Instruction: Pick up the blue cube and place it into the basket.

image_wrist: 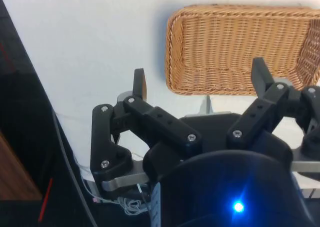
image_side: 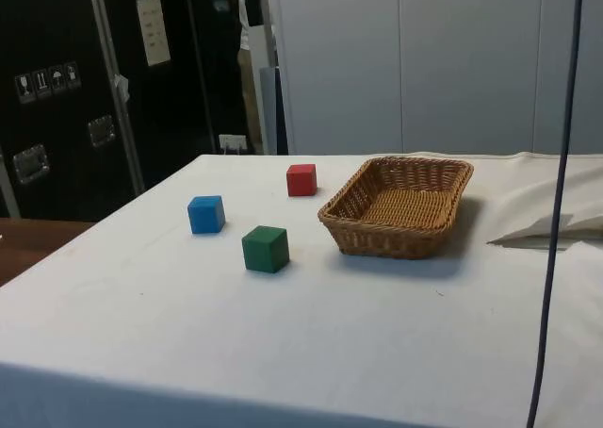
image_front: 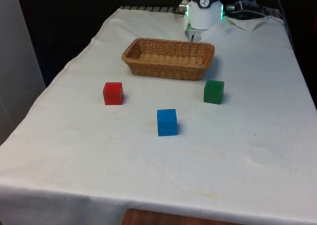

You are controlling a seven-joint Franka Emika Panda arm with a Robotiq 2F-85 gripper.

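While hanging beyond the basket [image_front: 168, 59] at the table's far end, gripper [image_wrist: 200, 84] spread wide, pinching nothing. Blue cube [image_front: 167, 122] untouched on the cloth, nearer than red cube [image_front: 113, 93] and green cube [image_front: 213, 91]. Reach, grasp, carry, drop: all left.

Even, diffuse overhead light falls across the white cloth [image_front: 148, 175], which reads bright without blowing out. Shadows are soft and short: a faint one hugs the basket [image_side: 400, 206] on its base, and small ones sit tight beside the blue cube [image_front: 167, 122], green cube [image_front: 213, 91] and red cube [image_front: 113, 93]. The surroundings beyond the table are part near black, part pale grey. In the wrist view the gripper [image_wrist: 200, 82] is dark and high in contrast against the pale cloth, while the basket weave just beyond its open fingertips is crisp and warmly lit.
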